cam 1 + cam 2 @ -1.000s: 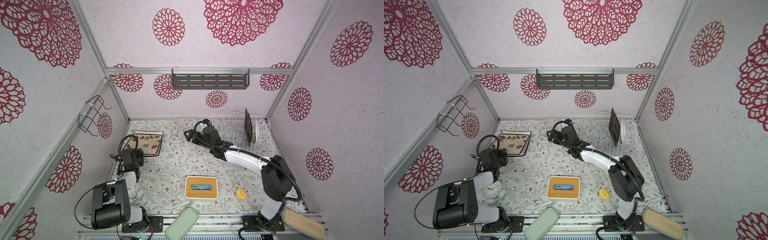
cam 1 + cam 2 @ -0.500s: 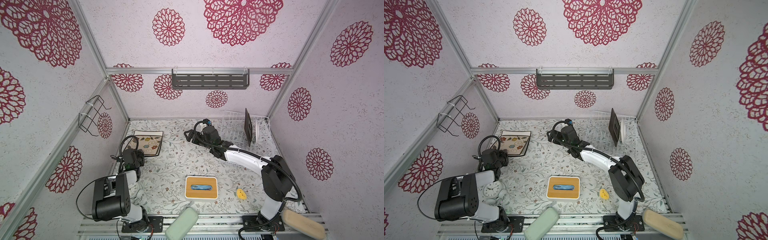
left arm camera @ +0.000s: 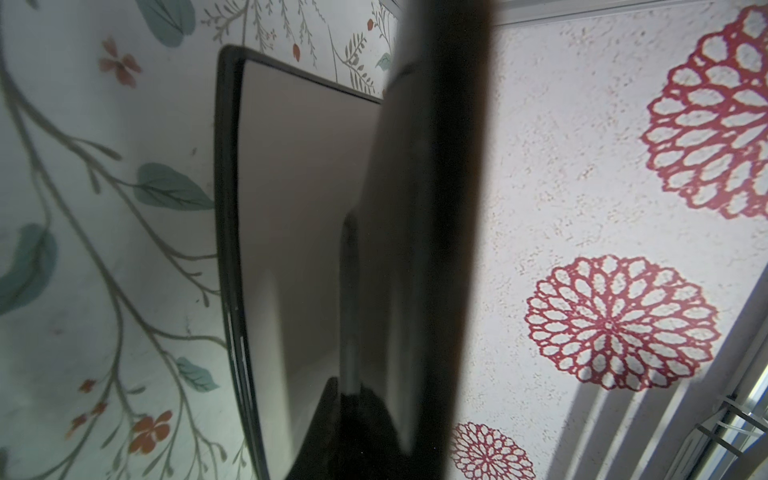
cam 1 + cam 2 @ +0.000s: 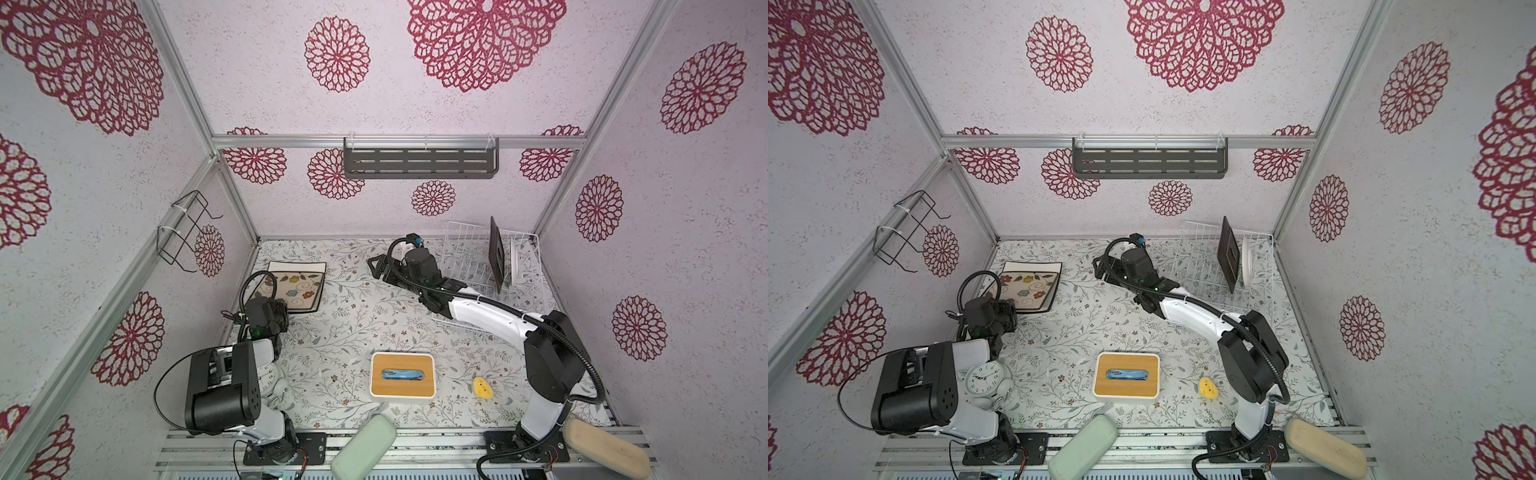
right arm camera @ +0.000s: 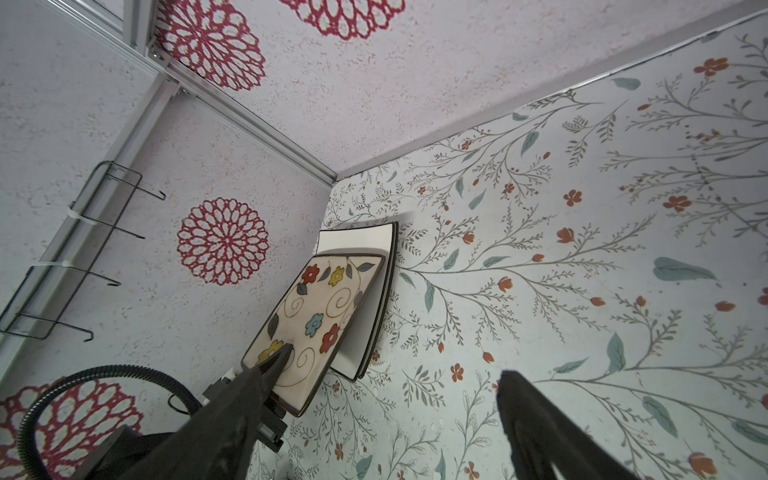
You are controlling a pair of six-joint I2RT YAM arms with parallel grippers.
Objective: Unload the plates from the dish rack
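- L gripper (image 4: 284,312) closed on near edge of floral plate (image 4: 293,286). That plate sits atop a stack (image 5: 374,245) at rear left of table (image 4: 353,324).
- R gripper (image 5: 395,361): jaws wide apart, nothing in them, over table btw stack & rack (image 4: 461,249).
- Rack at rear right: dark plate (image 4: 496,253) upright in it, white plate (image 4: 514,259) just beside.

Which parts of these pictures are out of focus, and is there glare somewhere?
Left wrist view: a dark band close to the lens is fully blurred, and the glossy plate beside it shows soft reflections. Right wrist view: the right hand has blurred fingers, the flowered plate sharp. Both top views: evenly lit, sharp.
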